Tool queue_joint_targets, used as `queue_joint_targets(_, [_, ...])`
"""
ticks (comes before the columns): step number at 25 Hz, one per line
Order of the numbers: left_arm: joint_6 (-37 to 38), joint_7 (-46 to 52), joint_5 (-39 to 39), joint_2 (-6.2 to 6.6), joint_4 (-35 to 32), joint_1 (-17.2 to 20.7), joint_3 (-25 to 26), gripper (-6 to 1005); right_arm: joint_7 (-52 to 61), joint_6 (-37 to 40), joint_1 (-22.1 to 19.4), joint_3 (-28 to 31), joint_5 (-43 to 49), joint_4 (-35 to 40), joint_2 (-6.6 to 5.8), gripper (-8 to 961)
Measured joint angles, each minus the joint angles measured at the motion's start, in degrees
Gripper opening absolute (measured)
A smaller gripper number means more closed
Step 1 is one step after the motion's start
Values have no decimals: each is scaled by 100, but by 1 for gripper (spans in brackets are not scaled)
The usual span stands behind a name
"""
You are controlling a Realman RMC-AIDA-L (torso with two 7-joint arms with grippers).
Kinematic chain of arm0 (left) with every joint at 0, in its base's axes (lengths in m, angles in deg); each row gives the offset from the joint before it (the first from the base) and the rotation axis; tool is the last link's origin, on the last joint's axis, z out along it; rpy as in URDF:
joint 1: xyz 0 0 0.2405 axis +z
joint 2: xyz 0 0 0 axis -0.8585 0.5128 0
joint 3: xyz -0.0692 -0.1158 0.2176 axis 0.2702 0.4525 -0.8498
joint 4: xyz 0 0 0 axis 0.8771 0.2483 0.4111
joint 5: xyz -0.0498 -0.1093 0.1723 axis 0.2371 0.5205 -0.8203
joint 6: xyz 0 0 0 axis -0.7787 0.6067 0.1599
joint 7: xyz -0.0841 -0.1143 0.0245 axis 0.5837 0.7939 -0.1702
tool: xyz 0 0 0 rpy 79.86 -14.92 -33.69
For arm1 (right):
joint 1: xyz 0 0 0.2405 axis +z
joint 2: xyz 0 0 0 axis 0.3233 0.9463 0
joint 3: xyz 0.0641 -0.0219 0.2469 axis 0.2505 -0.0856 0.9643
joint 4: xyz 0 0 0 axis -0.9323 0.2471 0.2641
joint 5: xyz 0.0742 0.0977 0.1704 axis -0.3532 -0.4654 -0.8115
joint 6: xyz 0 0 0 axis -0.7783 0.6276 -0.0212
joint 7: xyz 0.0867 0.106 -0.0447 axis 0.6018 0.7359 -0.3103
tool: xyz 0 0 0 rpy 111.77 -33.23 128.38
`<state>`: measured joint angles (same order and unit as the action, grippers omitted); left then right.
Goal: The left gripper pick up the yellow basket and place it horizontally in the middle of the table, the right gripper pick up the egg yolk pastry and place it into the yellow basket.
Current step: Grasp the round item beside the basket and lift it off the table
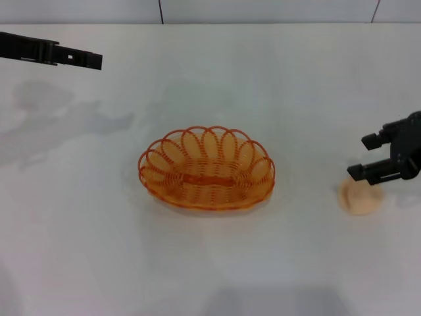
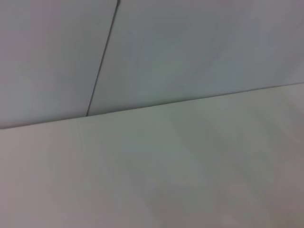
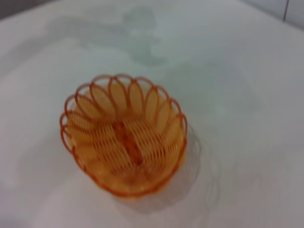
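The yellow basket (image 1: 206,168) stands upright and empty in the middle of the white table (image 1: 210,263), its long side across my view. It also shows in the right wrist view (image 3: 124,134). The egg yolk pastry (image 1: 360,197) lies on the table at the right. My right gripper (image 1: 366,156) is open and hovers just above the pastry, a little to its far side, not touching it. My left gripper (image 1: 92,60) is raised at the far left, well away from the basket, and holds nothing.
A grey wall (image 1: 263,10) with panel seams runs behind the table's far edge. The left wrist view shows only the table's far edge (image 2: 152,107) and the wall (image 2: 190,47).
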<state>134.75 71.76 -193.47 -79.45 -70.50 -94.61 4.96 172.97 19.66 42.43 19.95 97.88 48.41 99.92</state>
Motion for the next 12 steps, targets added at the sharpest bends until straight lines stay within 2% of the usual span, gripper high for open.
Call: queue_joint_targets(12, [-45, -100, 3, -76, 20, -8, 34, 872, 300, -205, 219, -487, 807, -291, 13, 675])
